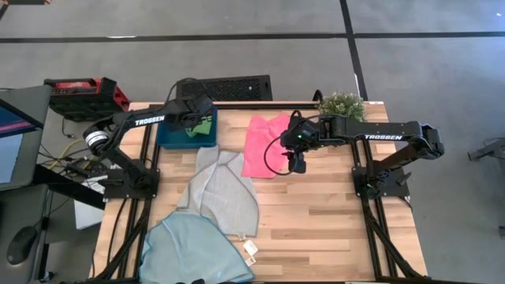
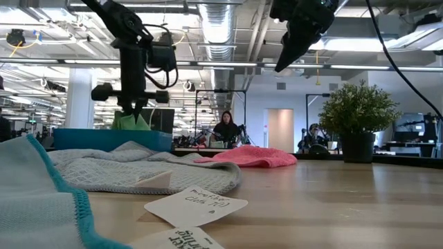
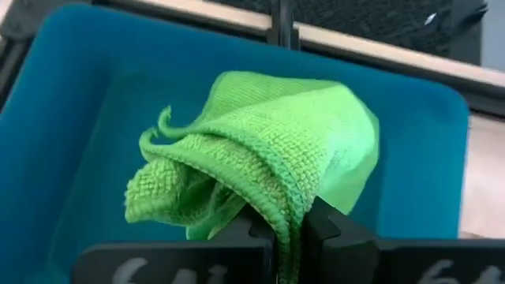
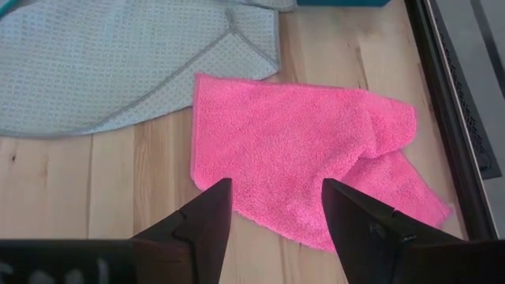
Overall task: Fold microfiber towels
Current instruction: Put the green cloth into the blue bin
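Four towels in play. I hold the green towel [image 3: 260, 170] pinched in the left gripper [image 3: 290, 237] over the teal tray [image 3: 71, 95], bunched, presumably for dropping it in. The right gripper [image 4: 276, 209] hangs half open above the pink towel [image 4: 300, 158], lined up for a grab. The grey towel [image 1: 225, 189] and blue towel [image 1: 189, 248] lie unfolded on the table [image 1: 331, 221].

"TROSSEN" in white on left arm [image 1: 147, 121], behind its gripper. Same on right arm [image 1: 384, 136]. One paper tag's handwriting reads roughly "Microfiber Cloth".
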